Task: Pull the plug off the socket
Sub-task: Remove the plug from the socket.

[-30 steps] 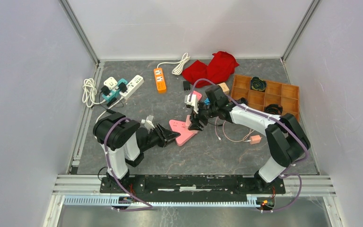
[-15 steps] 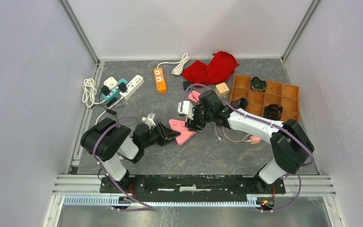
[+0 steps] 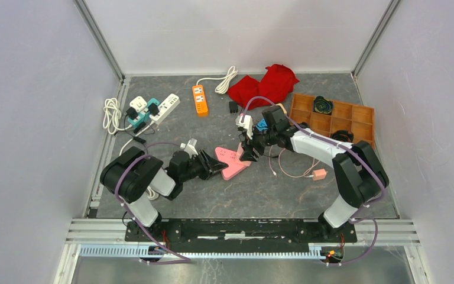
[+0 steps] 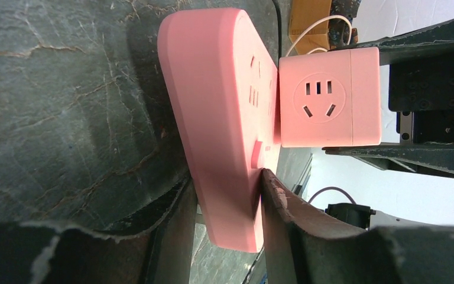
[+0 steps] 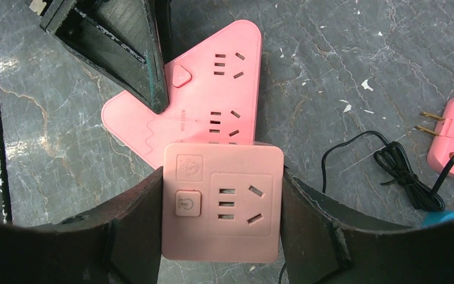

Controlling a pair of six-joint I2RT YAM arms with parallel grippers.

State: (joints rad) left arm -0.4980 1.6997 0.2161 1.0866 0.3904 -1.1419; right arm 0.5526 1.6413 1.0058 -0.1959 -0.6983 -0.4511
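With the left gripper [image 4: 224,192] pinching the pink triangular power strip's [image 5: 213,83] edge at mid-table and the right gripper [image 5: 221,207] clamped on the pink cube plug [image 4: 330,97], which looks seated against the strip, only the pull itself seems left.

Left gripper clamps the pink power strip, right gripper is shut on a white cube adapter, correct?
Not white: the right wrist view shows the cube adapter in the right gripper is pink. The left gripper does clamp the pink power strip.
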